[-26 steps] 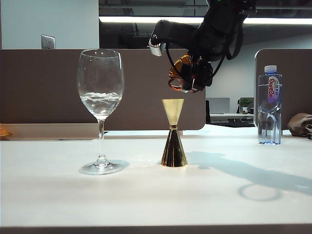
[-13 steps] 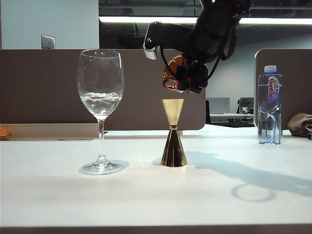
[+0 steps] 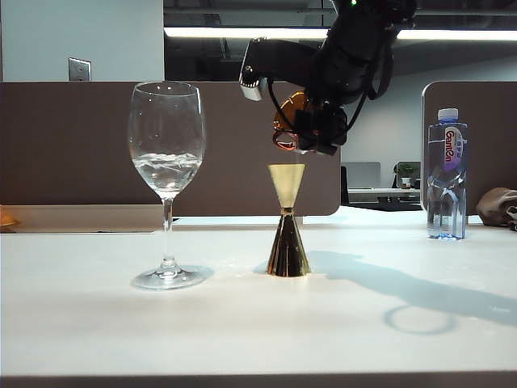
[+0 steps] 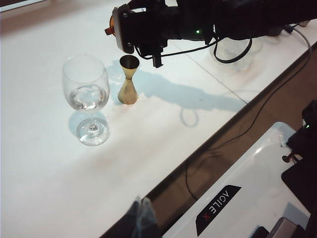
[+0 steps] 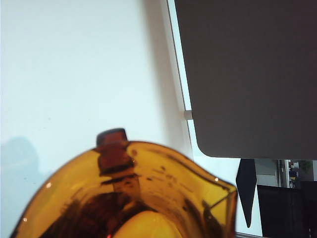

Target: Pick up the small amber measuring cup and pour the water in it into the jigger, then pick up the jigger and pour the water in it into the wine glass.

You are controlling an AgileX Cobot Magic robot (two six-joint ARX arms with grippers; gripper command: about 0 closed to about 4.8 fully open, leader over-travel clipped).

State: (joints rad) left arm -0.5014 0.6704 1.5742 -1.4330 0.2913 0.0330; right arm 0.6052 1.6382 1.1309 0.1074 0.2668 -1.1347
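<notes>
right end effector (image 3: 311, 129) gripping amber cup (image 3: 289, 121), above jigger (image 3: 287, 220)

The right gripper (image 3: 311, 133) holds the small amber measuring cup (image 3: 289, 121) tilted, just above the jigger (image 3: 287, 221) near the desk's (image 3: 258, 331) middle. The wine glass (image 3: 167, 182), holding water (image 3: 166, 171), stands beside the jigger; a bottle (image 3: 447, 174) stands by the far right edge.
</notes>
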